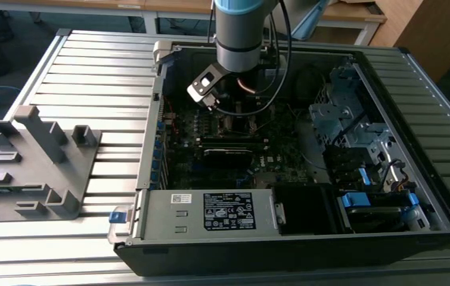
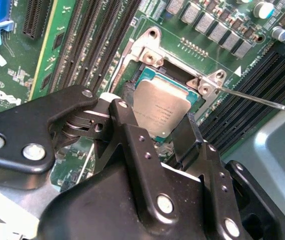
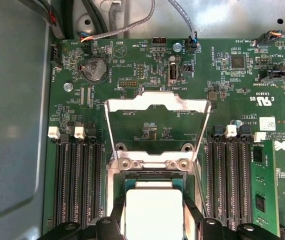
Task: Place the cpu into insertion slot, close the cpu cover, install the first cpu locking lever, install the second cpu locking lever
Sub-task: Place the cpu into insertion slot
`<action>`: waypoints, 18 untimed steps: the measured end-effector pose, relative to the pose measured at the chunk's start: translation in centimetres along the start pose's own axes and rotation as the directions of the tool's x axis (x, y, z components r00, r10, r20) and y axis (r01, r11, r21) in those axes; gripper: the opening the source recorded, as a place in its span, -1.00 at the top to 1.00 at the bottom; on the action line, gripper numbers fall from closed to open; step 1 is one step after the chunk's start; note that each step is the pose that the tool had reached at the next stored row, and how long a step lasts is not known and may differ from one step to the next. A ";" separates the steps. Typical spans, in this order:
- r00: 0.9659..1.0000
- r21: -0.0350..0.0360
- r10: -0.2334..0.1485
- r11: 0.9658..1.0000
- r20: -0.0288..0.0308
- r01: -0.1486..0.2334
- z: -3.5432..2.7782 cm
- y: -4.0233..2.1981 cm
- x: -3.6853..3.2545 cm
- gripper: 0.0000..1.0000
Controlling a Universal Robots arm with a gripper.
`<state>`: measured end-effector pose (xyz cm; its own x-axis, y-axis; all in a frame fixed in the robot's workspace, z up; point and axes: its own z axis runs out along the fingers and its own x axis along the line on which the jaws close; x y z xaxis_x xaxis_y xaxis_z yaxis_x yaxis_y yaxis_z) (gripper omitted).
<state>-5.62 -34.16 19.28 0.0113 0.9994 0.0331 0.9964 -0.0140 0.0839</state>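
Slatted worktop [image 1: 89, 59] carries a grey fixture [image 1: 42, 161] at 9 o'clock in the exterior view, well apart from the open case [image 1: 146, 137]. Inside, my claw [image 2: 155, 117] grips the cpu [image 2: 160, 107], in or just over the insertion slot [image 2: 150, 69], I judge. The cpu cover [image 3: 157, 102] stands open and a locking lever [image 2: 262, 100] lies free, so closing and locking are left. Memory slots [image 3: 77, 180] crowd both sides, with the drive cage [image 1: 352, 119] at 3 o'clock.

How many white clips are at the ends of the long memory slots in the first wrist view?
4. One white clip and a second sit at the slots on one side of the open cover; a third and a fourth on the other side. More may be hidden.
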 end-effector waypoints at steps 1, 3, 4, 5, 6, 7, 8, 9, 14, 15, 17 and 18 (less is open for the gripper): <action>1.000 0.000 0.000 1.000 0.000 0.000 0.03 0.00 0.00 -0.08; 1.000 0.000 0.002 1.000 0.000 -0.002 0.04 -0.01 0.00 -0.08; 1.000 0.000 0.002 1.000 0.000 -0.002 0.05 0.00 0.00 -0.08; 1.000 0.000 0.002 1.000 0.000 -0.002 0.06 0.02 0.00 -0.08; 1.000 0.000 0.002 1.000 0.000 -0.002 0.06 0.05 0.00 -0.08; 1.000 0.000 0.002 1.000 0.000 -0.002 0.06 0.05 0.00 -0.08; 1.000 0.000 0.003 1.000 0.000 -0.003 0.06 0.05 0.00 -0.08; 1.000 0.000 0.002 1.000 0.000 -0.002 0.06 0.06 0.00 -0.08; 1.000 0.000 0.002 1.000 0.000 -0.002 -0.10 0.08 0.01 -0.08; 1.000 0.000 0.002 1.000 0.000 -0.002 -0.10 0.08 0.01 -0.08; 1.000 0.000 0.002 1.000 0.000 -0.002 -0.10 0.08 0.01 -0.08; 1.000 0.000 0.002 1.000 0.000 -0.002 -0.11 0.11 0.00 -0.08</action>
<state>-5.52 -34.16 19.40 0.0135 0.9994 0.0333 0.9963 -0.0162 0.0840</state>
